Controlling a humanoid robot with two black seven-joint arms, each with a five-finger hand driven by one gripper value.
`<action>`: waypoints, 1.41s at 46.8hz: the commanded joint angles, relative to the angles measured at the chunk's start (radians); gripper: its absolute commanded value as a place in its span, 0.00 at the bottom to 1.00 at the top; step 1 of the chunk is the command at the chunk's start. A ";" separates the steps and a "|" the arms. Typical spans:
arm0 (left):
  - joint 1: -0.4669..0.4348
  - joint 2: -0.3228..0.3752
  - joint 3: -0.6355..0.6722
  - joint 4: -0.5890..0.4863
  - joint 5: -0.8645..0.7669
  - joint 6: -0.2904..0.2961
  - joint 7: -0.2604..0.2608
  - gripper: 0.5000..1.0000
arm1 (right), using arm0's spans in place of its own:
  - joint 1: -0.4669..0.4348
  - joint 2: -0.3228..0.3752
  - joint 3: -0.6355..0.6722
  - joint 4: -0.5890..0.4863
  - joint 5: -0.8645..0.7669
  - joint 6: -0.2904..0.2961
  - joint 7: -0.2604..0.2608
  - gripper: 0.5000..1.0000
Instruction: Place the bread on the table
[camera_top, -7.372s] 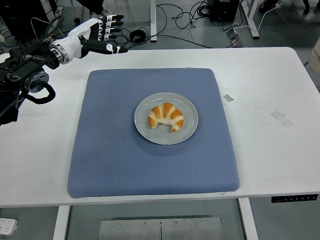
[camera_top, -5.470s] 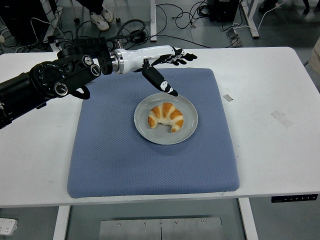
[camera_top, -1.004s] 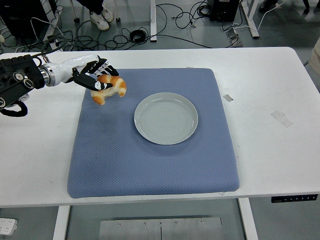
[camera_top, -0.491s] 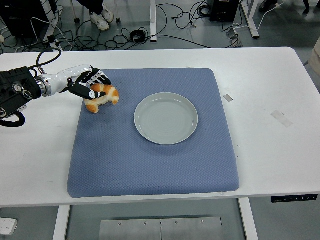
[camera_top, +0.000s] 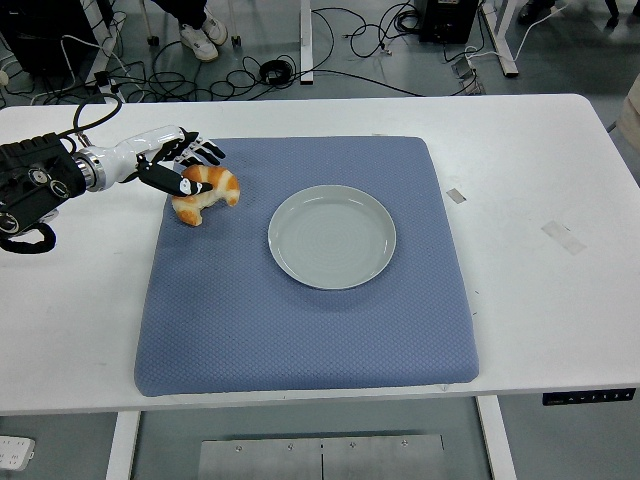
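Note:
The bread, a golden croissant (camera_top: 208, 191), lies on the left part of the blue mat (camera_top: 300, 320), close to its left edge. My left hand (camera_top: 185, 163) reaches in from the left edge and is right at the croissant's upper left side. Its fingers (camera_top: 205, 151) are spread just behind the croissant and no longer wrap it, while the thumb still touches its left end. The grey plate (camera_top: 332, 237) at the mat's middle is empty. My right arm is out of view.
The mat covers the middle of the white table (camera_top: 540, 230). Two bits of tape (camera_top: 562, 235) stick to the table on the right. Cables lie on the floor beyond the far edge.
The hand carried the croissant left from the plate and set it down on the mat. Over the last half second its fingers have lifted off the croissant and spread.

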 joint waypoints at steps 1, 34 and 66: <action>0.000 -0.003 -0.001 0.000 -0.003 0.000 -0.001 0.55 | 0.000 0.000 0.000 0.000 0.000 0.000 0.000 1.00; -0.015 0.001 -0.020 0.000 -0.214 0.000 0.001 0.92 | 0.000 0.000 0.000 0.000 0.000 0.000 0.000 1.00; 0.000 0.062 -0.460 0.009 -0.368 0.000 0.004 0.93 | 0.000 0.000 0.000 0.000 0.000 0.000 0.000 1.00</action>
